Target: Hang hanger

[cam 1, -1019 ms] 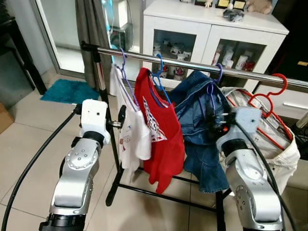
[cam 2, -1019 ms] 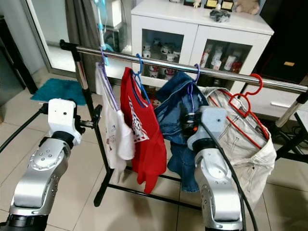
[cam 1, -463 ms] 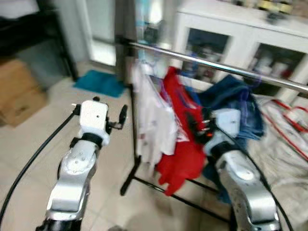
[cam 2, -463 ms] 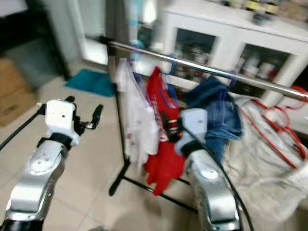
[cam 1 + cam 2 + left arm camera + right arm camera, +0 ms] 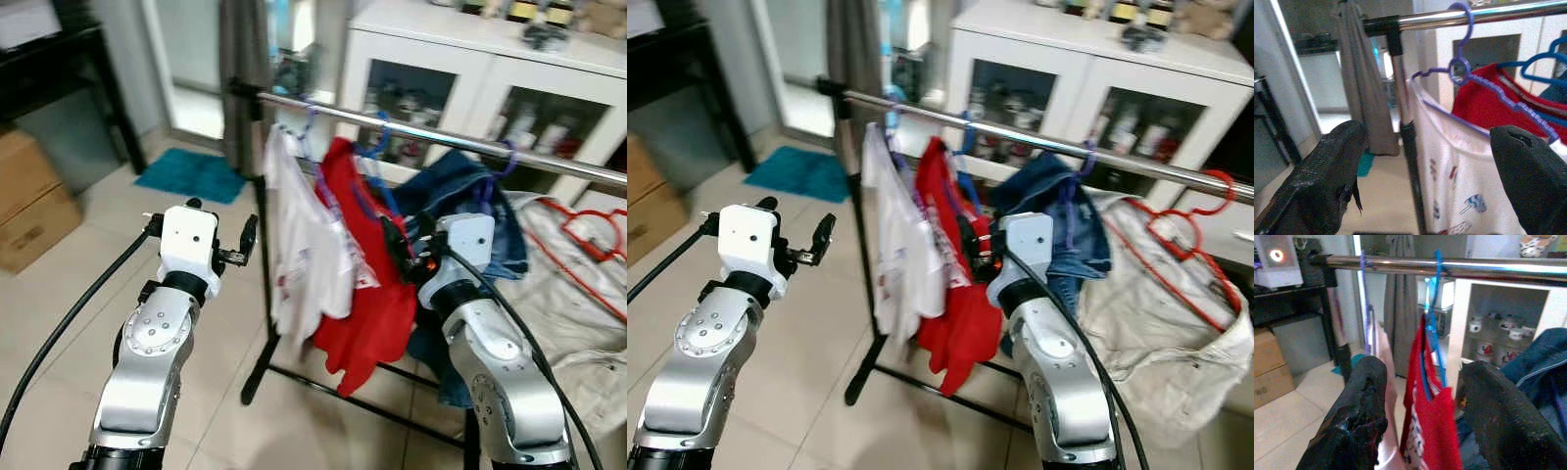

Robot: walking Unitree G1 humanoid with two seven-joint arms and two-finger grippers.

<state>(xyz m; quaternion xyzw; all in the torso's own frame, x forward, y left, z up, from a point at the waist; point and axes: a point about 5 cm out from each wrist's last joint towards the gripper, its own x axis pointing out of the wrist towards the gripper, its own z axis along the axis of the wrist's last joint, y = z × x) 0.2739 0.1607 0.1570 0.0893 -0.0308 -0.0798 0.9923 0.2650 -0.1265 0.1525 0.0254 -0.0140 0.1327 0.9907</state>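
A chrome rail carries a white shirt on a purple hanger, a red shirt on a blue hanger, and a denim garment on another purple hanger. A red hanger with an off-white garment hooks on the rail at the far right. My left gripper is open and empty, held level left of the white shirt near the rack's black post. My right gripper is open and empty, just in front of the red shirt's right edge.
A white glass-door cabinet stands behind the rack. A grey curtain hangs at the rail's left end, with a teal mat below. Cardboard boxes sit at far left. White fabric bulges at right. The rack's black base bar crosses the tiled floor.
The whole view has swung left, with blur half a second ago, bringing the cardboard boxes in. The right gripper now fronts the red shirt instead of the denim. Both grippers stay open.
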